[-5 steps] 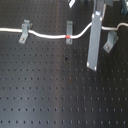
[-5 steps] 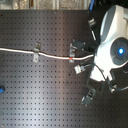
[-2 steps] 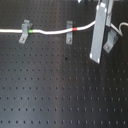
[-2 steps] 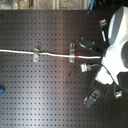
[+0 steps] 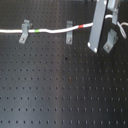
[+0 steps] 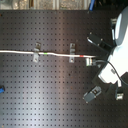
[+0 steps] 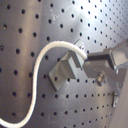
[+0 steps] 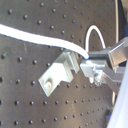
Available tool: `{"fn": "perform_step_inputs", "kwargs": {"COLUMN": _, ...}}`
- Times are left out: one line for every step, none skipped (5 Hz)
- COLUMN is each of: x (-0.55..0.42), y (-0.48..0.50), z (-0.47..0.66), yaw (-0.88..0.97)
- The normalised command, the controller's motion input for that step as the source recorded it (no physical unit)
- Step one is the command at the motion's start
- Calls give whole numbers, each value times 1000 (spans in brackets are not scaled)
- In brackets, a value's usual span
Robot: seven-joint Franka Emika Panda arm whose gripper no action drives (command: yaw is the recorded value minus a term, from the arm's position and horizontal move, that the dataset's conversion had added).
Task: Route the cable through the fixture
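Observation:
The white cable (image 5: 50,31) runs from the first exterior view's left through two grey fixture clips (image 5: 23,32) (image 5: 69,32). Its green band (image 5: 36,31) lies between them and its red band (image 5: 80,26) just past the second clip. My gripper (image 5: 94,42) is shut on the cable right beside a third clip (image 5: 110,40). In the first wrist view the cable (image 7: 37,65) arcs into the fingers at that clip (image 7: 65,70). The second wrist view shows the same cable (image 8: 40,39) and clip (image 8: 57,72). In the second exterior view the cable (image 6: 55,53) reaches my gripper (image 6: 90,60).
The black perforated board (image 5: 60,90) carries everything. The cable's loose tail loops past the fingers (image 5: 121,27). A small blue object (image 6: 1,90) sits at the second exterior view's left edge. The white arm body (image 6: 116,60) covers the second exterior view's right.
My gripper moved toward the first exterior view's right, drawing the cable through the two clips. The red band moved from the second clip to past it, and the green band came through the first clip.

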Motion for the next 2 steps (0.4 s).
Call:
{"fn": "perform_step_inputs", "kwargs": {"x": 292, "y": 103, "z": 11, "yaw": 551}}
{"fn": "perform_step_inputs", "kwargs": {"x": -56, "y": 154, "z": 119, "yaw": 511}}
